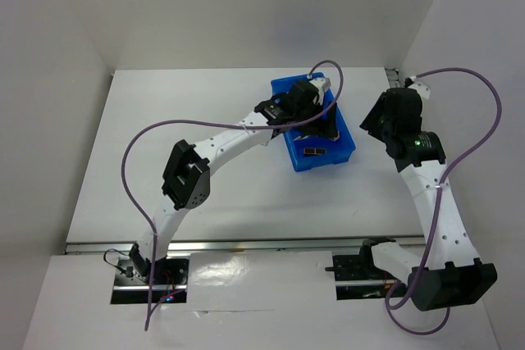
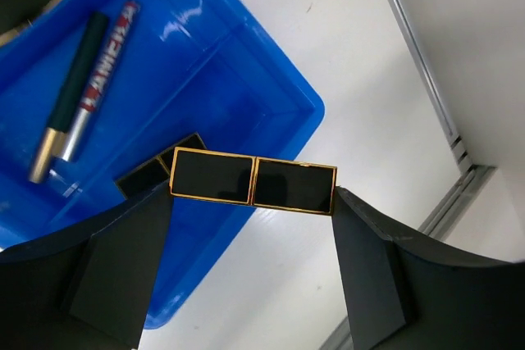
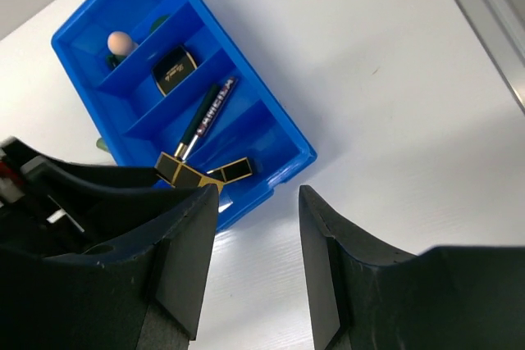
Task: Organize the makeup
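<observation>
Step in hand: filing a lipstick [image 2: 253,179] in the tray [image 1: 328,161], which sits towards the far right corner of the worktop [image 1: 205,120]. Clamped end to end in the left gripper [image 2: 253,206], level, over the tray's near end compartment, just above a second lipstick [image 2: 152,174] lying there. Filed in other compartments: pencil [image 3: 201,116], compact [image 3: 175,70], sponge [image 3: 120,41]. Right gripper [image 3: 258,252] part open, empty, off the tray's right side. Next, likely: lower inside the walls, part the jaws, lift straight out
</observation>
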Available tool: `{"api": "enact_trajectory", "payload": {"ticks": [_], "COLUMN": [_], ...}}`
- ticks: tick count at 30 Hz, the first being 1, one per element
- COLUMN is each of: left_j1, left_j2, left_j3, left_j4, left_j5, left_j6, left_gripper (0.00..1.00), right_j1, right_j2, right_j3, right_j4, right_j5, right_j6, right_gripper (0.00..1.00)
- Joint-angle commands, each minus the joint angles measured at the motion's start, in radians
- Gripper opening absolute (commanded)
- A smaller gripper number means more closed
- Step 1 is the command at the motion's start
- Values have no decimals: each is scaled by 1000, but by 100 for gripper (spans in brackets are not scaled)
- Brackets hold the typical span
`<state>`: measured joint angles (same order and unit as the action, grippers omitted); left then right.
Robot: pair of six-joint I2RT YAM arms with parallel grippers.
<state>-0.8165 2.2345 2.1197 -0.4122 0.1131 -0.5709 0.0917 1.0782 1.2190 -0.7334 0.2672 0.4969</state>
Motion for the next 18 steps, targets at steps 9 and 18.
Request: {"api": "enact_trajectory", "payload": {"ticks": [9,18], "left_j1": [-7,-7], "left_j2": [83,120], "left_j3": [60,79], "left_j4": [-14,-37], "left_j5": [-89,-70], "left_j6": [-225,-241], "left_gripper": [54,85], "right_j1": [-3,-3], "right_j2": [-11,-1], "right_j3": [5,5], "right_j4": [-17,-17], "right_j5": [49,49], "right_j6": [11,2], "right_gripper": [52,52]}}
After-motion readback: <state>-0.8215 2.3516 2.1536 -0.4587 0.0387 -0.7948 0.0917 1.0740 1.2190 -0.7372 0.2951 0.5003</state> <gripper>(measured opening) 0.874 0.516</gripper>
